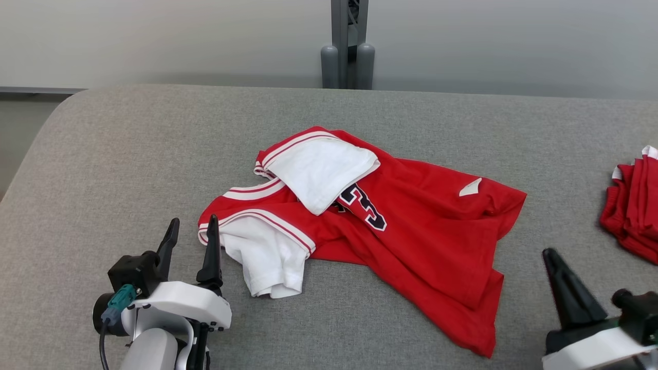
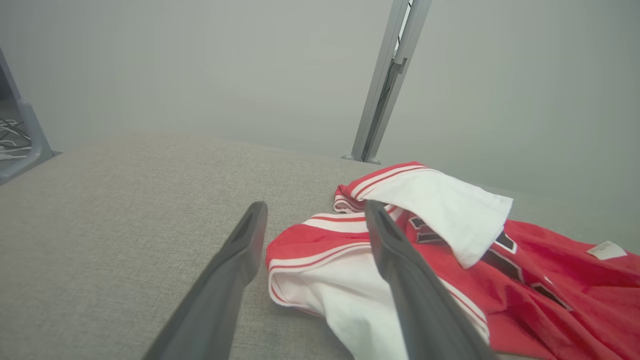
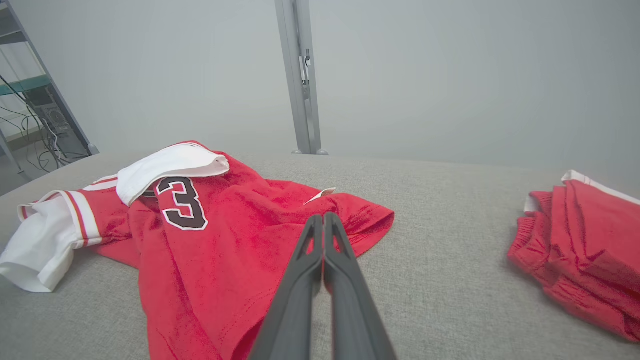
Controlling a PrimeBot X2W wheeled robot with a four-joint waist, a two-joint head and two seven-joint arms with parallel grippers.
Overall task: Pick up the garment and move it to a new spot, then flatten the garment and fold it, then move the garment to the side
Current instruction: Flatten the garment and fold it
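One rumpled garment [image 1: 411,231], beside spread left pincer [image 1: 194,220], left of closed right pincer [image 1: 550,254]

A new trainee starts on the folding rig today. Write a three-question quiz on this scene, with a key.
1. True or false: the right gripper is clamped on the hem of the red jersey.
2. Where does the second red garment lie on the grey table? A) to the robot's right of the jersey, apart from it; B) to the robot's left of it; C) under it.
3. Fill in: the left gripper, by the nearer white sleeve, has its jaws ____.

Key
1. False: its fingers are shut on nothing, clear of the cloth.
2. A
3. open
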